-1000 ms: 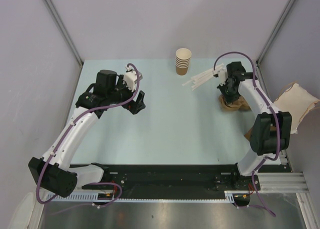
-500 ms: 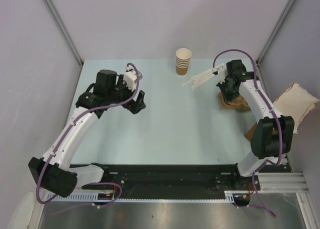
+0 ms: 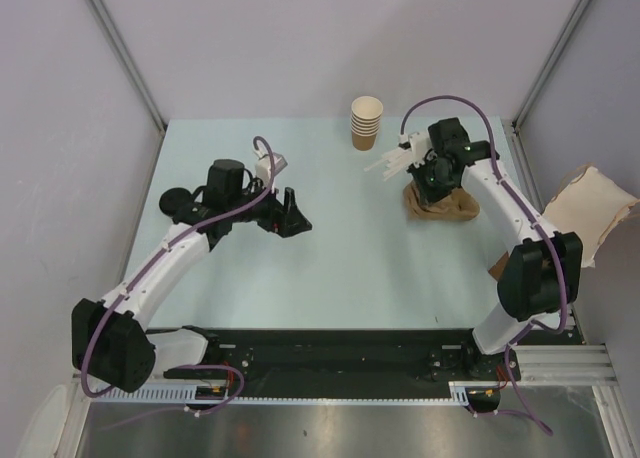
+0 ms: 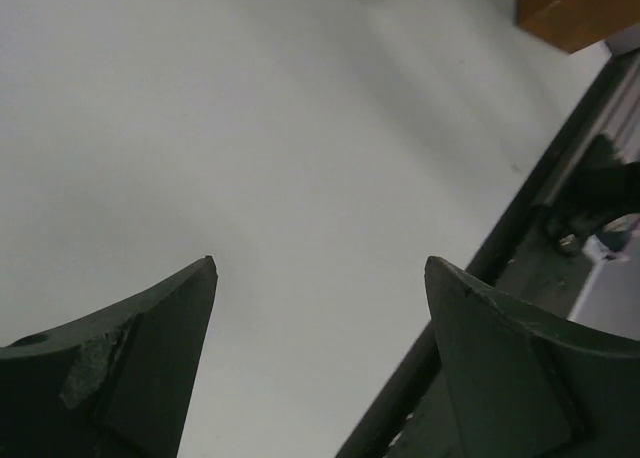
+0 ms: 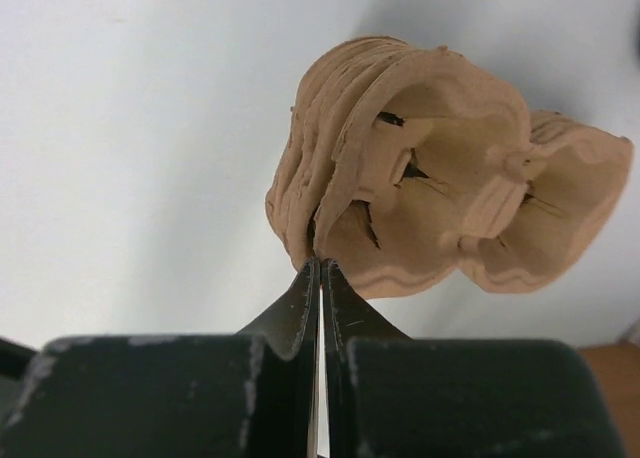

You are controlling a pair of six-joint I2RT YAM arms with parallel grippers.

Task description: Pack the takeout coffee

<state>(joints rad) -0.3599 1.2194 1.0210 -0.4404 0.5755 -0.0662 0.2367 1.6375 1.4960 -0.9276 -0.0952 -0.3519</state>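
The takeout coffee (image 3: 179, 200) shows only as a round black lid at the table's left, beside my left arm; the cup under it is hidden. My left gripper (image 3: 291, 220) is open and empty to the right of it, over bare table, with its jaws wide apart in the left wrist view (image 4: 320, 268). My right gripper (image 3: 426, 181) is shut on the rim of the brown moulded-pulp cup tray (image 3: 442, 202) at the back right. In the right wrist view the gripper (image 5: 320, 266) pinches the tray's (image 5: 440, 168) edge.
A stack of lidless tan paper cups (image 3: 366, 123) stands at the back centre. White sticks (image 3: 390, 162) lie fanned beside the right gripper. An open paper bag (image 3: 592, 206) sits on the table's front right corner. The black rail (image 3: 330, 350) runs along the near edge.
My left arm has swung right toward the table's middle, uncovering the black lid. My right gripper has moved left with the pulp tray.
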